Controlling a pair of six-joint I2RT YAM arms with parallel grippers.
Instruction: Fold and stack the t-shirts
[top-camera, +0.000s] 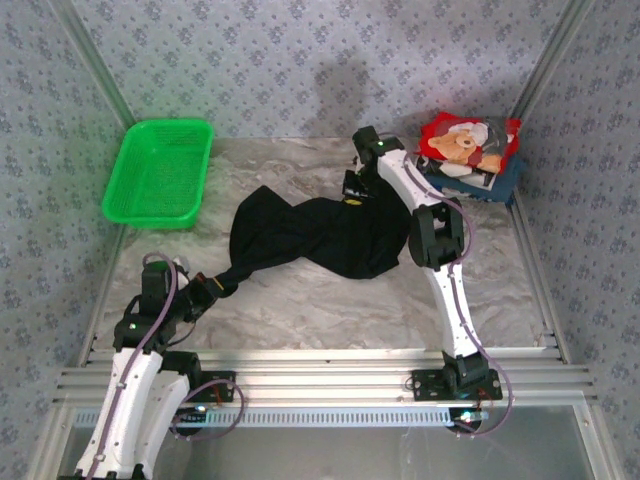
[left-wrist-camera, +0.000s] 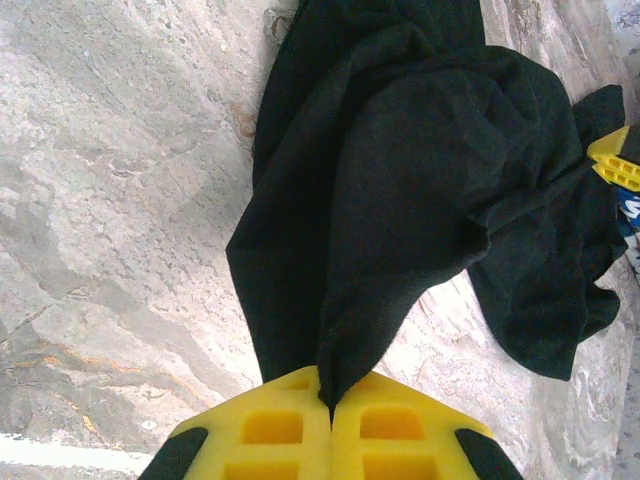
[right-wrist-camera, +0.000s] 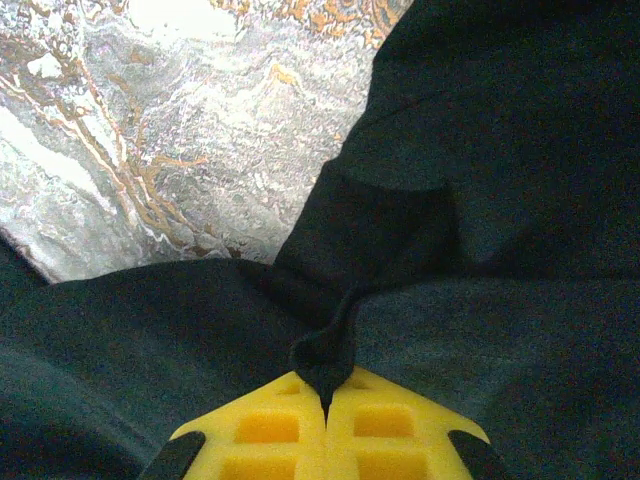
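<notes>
A plain black t-shirt lies crumpled and stretched across the middle of the marble table. My left gripper is shut on its near-left corner; the yellow pads pinch a fold of black cloth. My right gripper is shut on the shirt's far edge, a bunched fold caught between its yellow fingertips. A stack of folded t-shirts sits at the back right, with the red teddy-bear one on top of white and dark blue ones.
A green mesh basket stands at the back left. Patterned walls close in the table on three sides. Bare marble lies between the shirt and the metal rails at the near edge.
</notes>
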